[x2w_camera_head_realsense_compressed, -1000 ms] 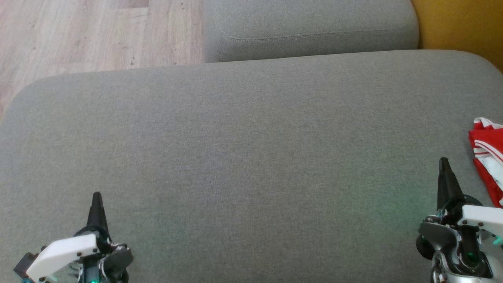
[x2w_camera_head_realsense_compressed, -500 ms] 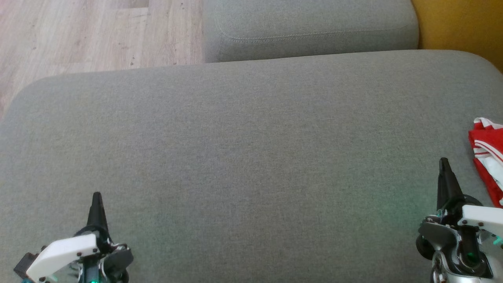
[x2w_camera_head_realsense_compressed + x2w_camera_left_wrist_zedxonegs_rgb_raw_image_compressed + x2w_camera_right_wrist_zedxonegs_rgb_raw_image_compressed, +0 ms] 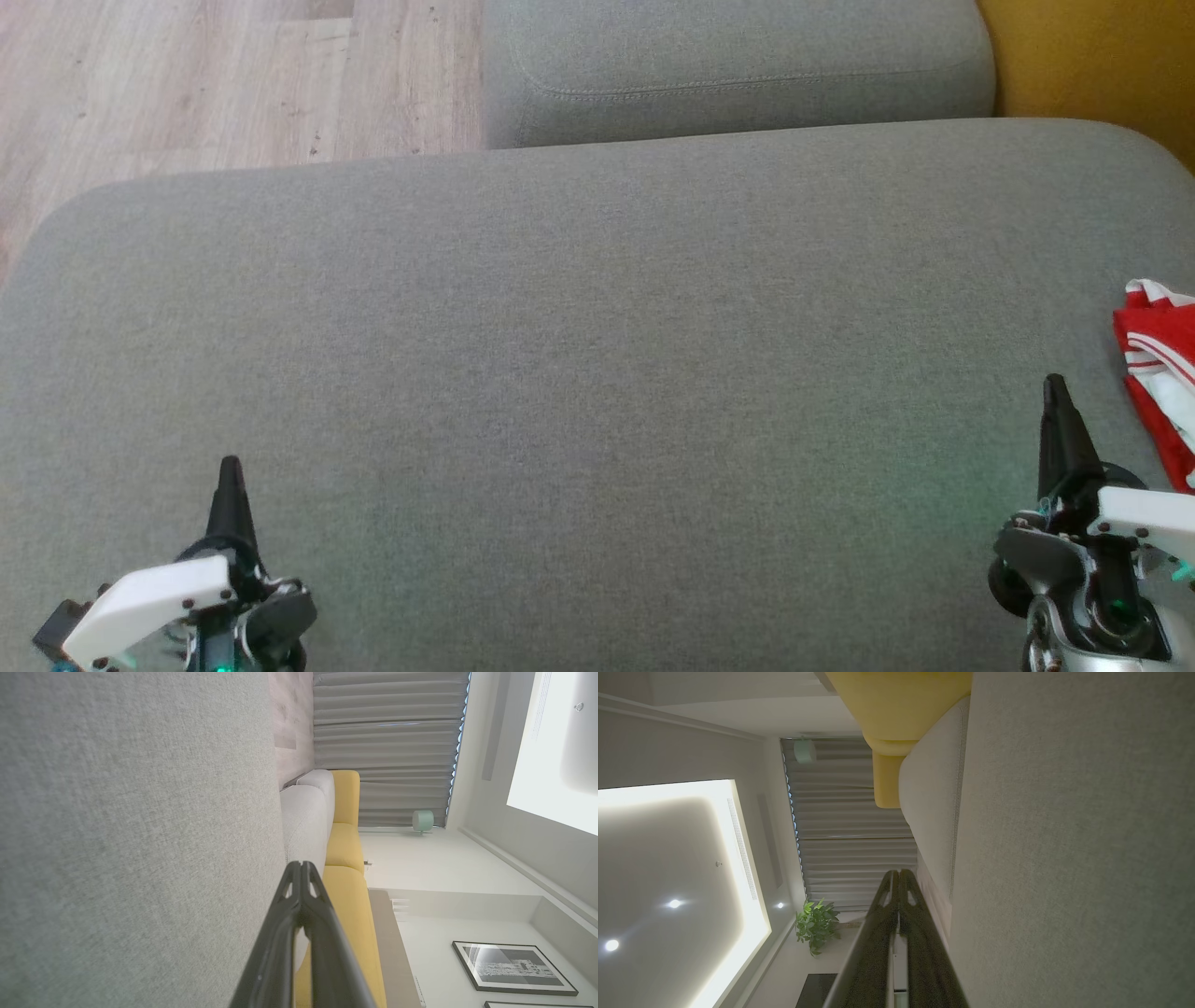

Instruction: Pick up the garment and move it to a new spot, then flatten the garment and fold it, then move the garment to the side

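The garment (image 3: 1160, 373), red with white stripes, lies bunched on the grey cushion (image 3: 597, 392) at the far right edge of the head view, partly cut off by the frame. My right gripper (image 3: 1055, 385) is shut and empty, its tips just left of the garment without touching it. At the lower left my left gripper (image 3: 230, 465) is also shut and empty, hovering over bare cushion. In the left wrist view my left gripper (image 3: 301, 864) has its tips pressed together, and in the right wrist view my right gripper (image 3: 897, 872) does too.
A second grey cushion (image 3: 738, 65) sits behind the large one. Wooden floor (image 3: 215, 84) lies at the upper left and a yellow sofa (image 3: 1092, 65) at the upper right. The wrist views show curtains (image 3: 387, 746) and a plant (image 3: 816, 926).
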Tool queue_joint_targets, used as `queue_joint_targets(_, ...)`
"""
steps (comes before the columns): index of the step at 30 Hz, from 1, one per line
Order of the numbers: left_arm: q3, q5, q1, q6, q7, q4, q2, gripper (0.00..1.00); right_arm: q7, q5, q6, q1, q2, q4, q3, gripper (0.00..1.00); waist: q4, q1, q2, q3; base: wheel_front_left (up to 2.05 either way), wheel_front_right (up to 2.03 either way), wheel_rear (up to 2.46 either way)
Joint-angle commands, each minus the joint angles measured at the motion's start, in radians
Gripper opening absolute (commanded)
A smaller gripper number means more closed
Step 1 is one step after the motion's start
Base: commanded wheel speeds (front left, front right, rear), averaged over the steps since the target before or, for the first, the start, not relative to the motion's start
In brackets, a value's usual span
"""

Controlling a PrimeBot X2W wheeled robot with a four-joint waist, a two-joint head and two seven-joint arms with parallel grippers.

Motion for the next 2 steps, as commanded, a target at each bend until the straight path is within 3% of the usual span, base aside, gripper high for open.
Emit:
queue_joint_targets(1,0.041,-0.006,-0.047,-0.007,0.007,-0.036,0.004,0.00,0.006,0.007,-0.001,-0.020,-0.005,-0.041,0.021,0.00,0.000,0.0000,0.0000,0.000,0.00,0.00,0.00)
queue_joint_targets(2,0.041,-0.006,-0.047,-0.007,0.007,-0.036,0.004,0.00,0.006,0.007,-0.001,-0.020,-0.005,-0.041,0.021,0.00,0.000,0.0000,0.0000,0.000,0.00,0.00,0.00)
